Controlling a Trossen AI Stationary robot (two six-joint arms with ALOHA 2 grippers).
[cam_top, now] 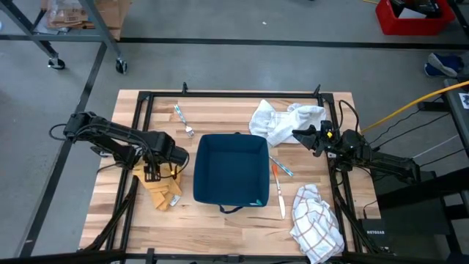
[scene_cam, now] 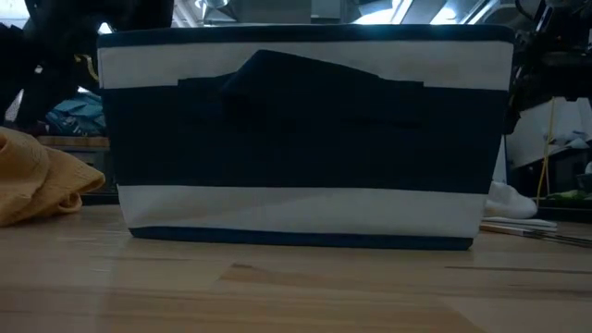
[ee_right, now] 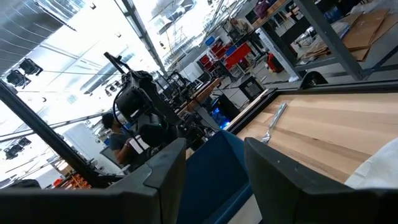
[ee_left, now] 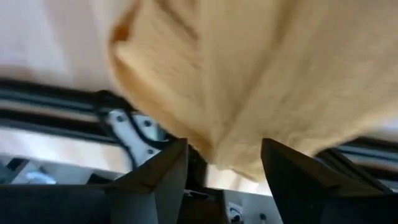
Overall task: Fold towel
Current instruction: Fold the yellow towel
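My left gripper's [cam_top: 154, 174] fingers [ee_left: 155, 180] are apart right over the yellow towel [cam_top: 157, 187] near the desk's [cam_top: 220, 110] left edge, so I should tuck low and pinch one corner, while my right gripper [cam_top: 306, 137], open, waits.

Pale planked wood with a smooth, faintly sheened finish makes up the desk [cam_top: 220, 227], carrying a soft, nappy yellow cloth towel [cam_top: 160, 189], a matt navy-and-white fabric bin [cam_top: 229, 170], a crumpled white cloth [cam_top: 282, 121] and a shiny metal fork [cam_top: 183, 120].
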